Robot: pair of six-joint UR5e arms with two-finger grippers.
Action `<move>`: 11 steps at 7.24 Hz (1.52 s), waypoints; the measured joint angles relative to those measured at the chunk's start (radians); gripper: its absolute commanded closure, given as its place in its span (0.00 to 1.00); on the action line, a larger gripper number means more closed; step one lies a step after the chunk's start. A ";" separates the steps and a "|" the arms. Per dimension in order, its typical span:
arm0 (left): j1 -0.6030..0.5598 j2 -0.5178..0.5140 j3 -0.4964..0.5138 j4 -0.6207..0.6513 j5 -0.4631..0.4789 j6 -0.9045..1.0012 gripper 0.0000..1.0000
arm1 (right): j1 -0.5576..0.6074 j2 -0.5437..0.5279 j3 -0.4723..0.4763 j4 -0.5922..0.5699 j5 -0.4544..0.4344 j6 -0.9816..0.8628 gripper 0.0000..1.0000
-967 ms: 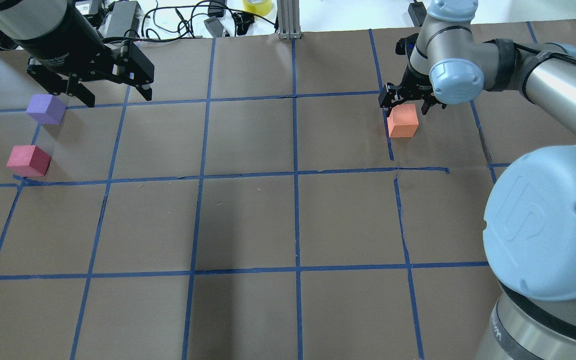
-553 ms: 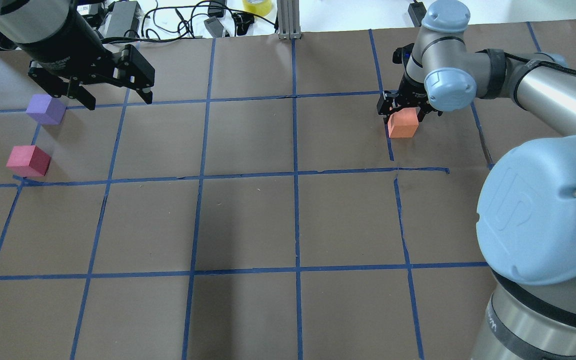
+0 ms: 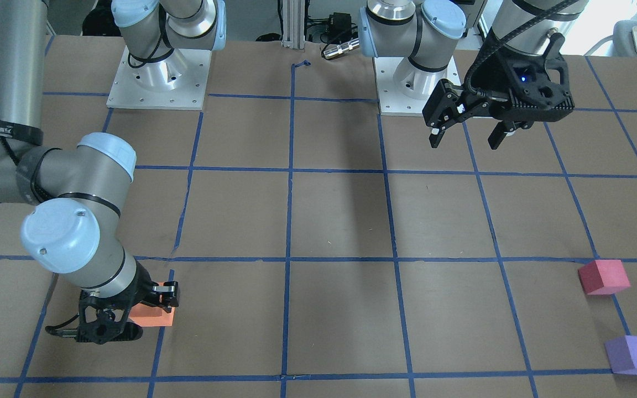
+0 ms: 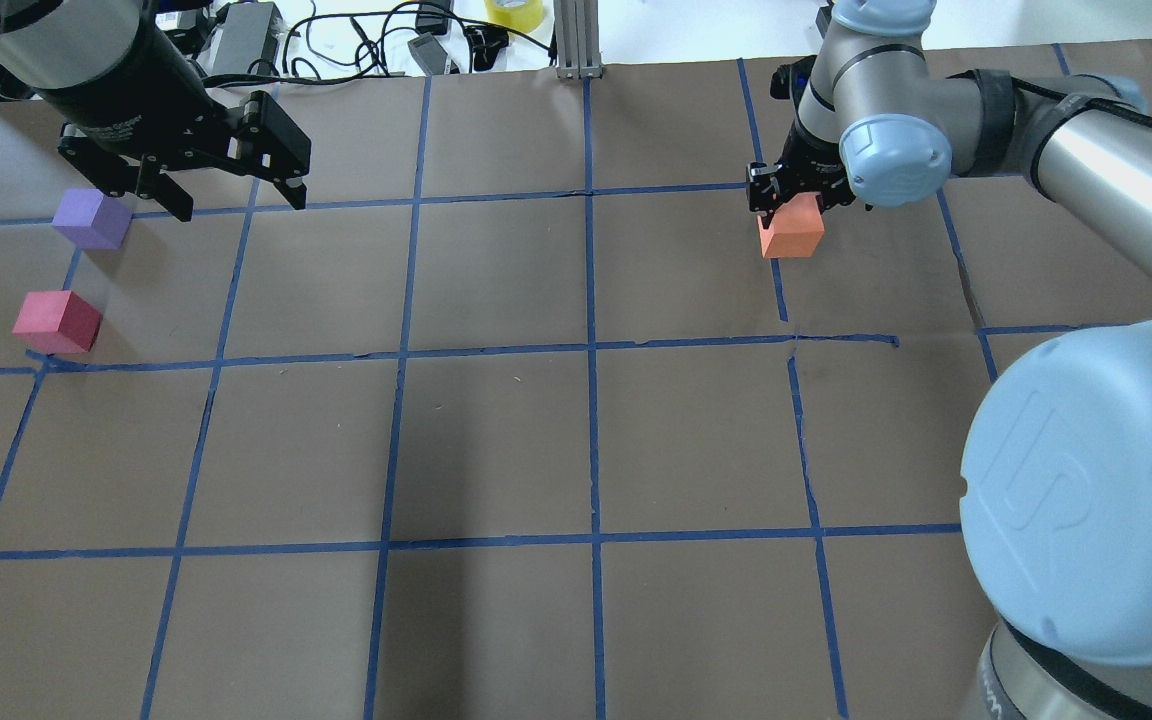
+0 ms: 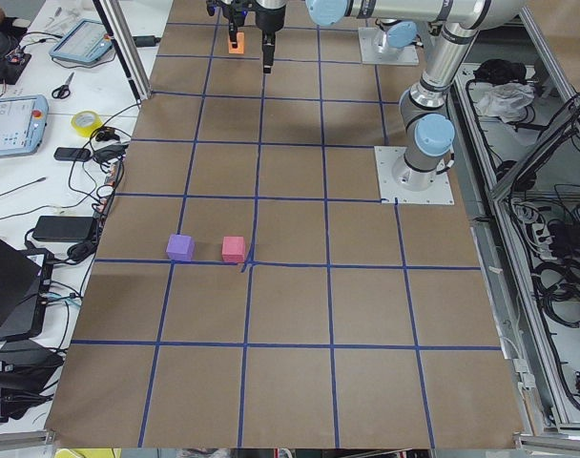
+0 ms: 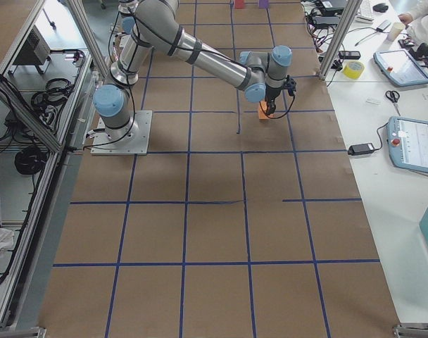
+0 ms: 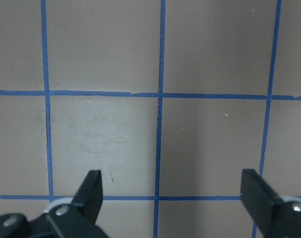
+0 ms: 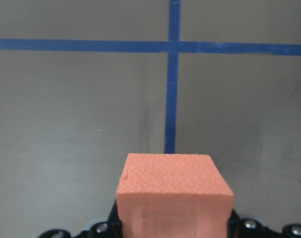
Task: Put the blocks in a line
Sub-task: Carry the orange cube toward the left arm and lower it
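Note:
The orange block sits between the fingers of my right gripper, which is shut on it at the far right of the table. It fills the lower part of the right wrist view, with the taped table beyond it, and shows in the front view. The purple block and the crimson-pink block lie close together at the far left. My left gripper is open and empty, hovering to the right of the purple block, with only table under it.
Blue tape lines divide the brown table into squares. Cables, a power brick and a yellow tape roll lie beyond the far edge, beside an aluminium post. Both arm bases stand on the robot's side.
My right gripper came down around the orange block, shut on it, and has carried it a little left and farther away. My left gripper has barely moved.

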 measured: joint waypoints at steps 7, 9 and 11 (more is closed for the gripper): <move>0.000 0.003 -0.001 -0.002 -0.001 -0.002 0.00 | 0.382 0.154 -0.186 -0.033 -0.008 0.413 0.71; -0.001 0.005 -0.004 -0.004 -0.003 -0.004 0.00 | 0.398 0.206 -0.212 -0.050 -0.013 0.416 0.69; -0.001 0.005 -0.004 -0.005 0.000 -0.009 0.00 | 0.393 0.213 -0.223 -0.052 -0.020 0.389 0.67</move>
